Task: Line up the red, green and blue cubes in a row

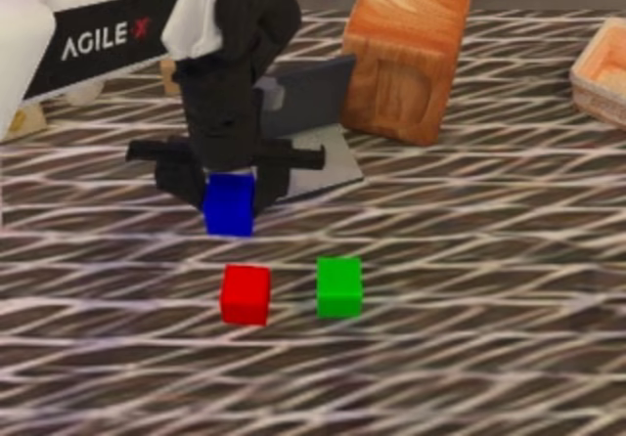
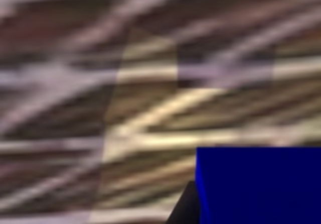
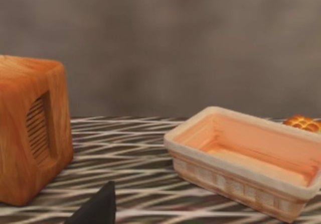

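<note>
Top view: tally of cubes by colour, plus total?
Red cube: 1, free on the table
Green cube: 1, free, to the right of the red one
Blue cube: 1, between the fingers of the left gripper
Total: 3

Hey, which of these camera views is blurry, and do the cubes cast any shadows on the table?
Left wrist view: very blurred, the table weave smeared into streaks, only the blue cube edge crisp. Top view: fairly clear; the red cube and green cube show no distinct shadows. Right wrist view: mostly clear, the basket and wooden block evenly lit, no glare.
</note>
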You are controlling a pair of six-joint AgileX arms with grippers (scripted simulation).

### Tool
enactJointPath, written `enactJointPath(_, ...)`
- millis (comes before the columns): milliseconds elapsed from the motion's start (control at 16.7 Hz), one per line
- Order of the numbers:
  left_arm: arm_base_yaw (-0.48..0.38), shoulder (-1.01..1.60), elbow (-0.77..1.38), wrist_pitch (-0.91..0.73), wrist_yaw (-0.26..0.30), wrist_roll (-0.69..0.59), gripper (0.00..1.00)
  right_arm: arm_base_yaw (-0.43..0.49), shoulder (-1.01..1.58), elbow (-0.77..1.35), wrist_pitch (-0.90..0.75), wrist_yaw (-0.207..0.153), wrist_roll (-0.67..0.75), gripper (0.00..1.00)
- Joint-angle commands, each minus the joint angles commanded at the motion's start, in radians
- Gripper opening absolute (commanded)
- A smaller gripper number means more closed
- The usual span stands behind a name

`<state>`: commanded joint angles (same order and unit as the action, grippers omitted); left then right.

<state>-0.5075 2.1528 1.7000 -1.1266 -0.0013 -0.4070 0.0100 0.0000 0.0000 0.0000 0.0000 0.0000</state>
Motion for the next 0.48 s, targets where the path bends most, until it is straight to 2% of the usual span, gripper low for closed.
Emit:
enactJointPath(240,-0.084,0.122,0.196,-0.105,0.000,-0.104,0.00,0.000,0.000,0.000,0.000,0.000,0.000,1.00)
enactJointPath(480,-0.203,0.282,0.526,-0.251,0.001,-0.249,0.00,0.000,0.000,0.000,0.000,0.000,0.000,1.00)
